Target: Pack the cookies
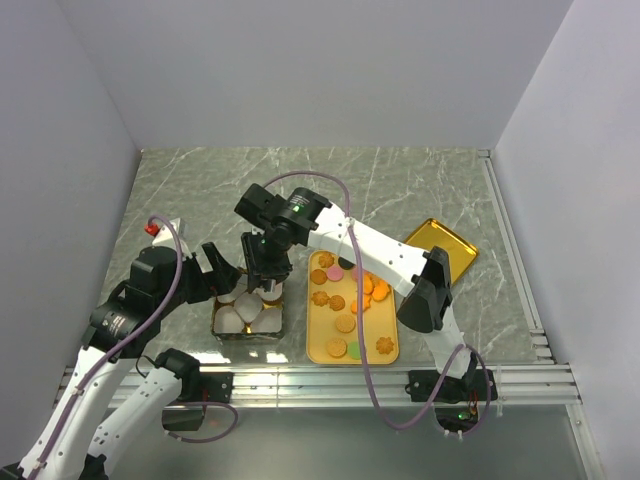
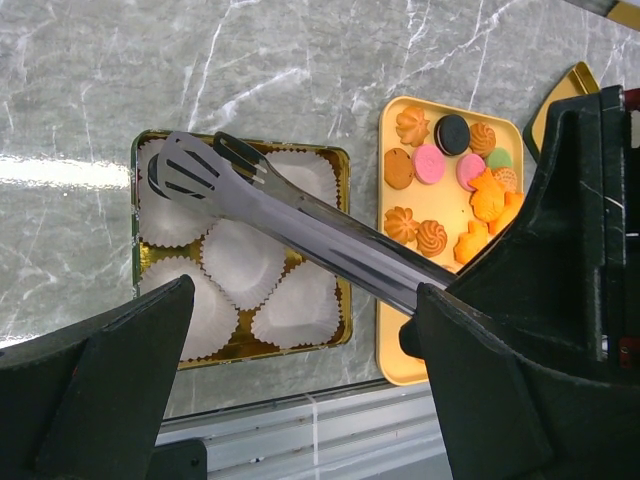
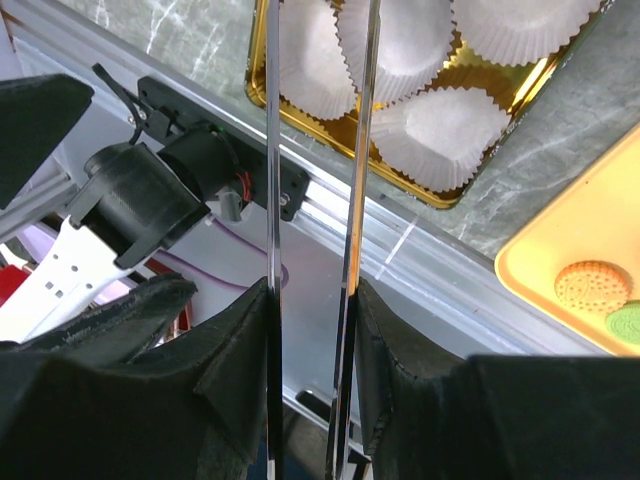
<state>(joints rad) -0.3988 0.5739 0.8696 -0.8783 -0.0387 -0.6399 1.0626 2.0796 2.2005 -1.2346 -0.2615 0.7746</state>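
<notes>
The cookies [image 1: 352, 297] lie on a yellow tray [image 1: 318, 352]: tan rounds, orange flower shapes, pink, green and dark discs [image 2: 440, 165]. My right gripper [image 1: 265, 262] is shut on metal tongs [image 2: 290, 225], its pads pressing both arms [image 3: 312, 310]. The tongs' slotted tips hover over the far left corner of a gold tin [image 2: 240, 345] lined with white paper cups [image 3: 440, 135]. No cookie shows between the tips. My left gripper [image 2: 300, 330] stands wide open above the tin's left side, holding nothing.
A gold lid [image 1: 440, 248] lies right of the tray, near the right wall. A small red-tipped object [image 1: 152, 228] sits at the far left. The metal rail [image 1: 320, 380] runs along the table's near edge.
</notes>
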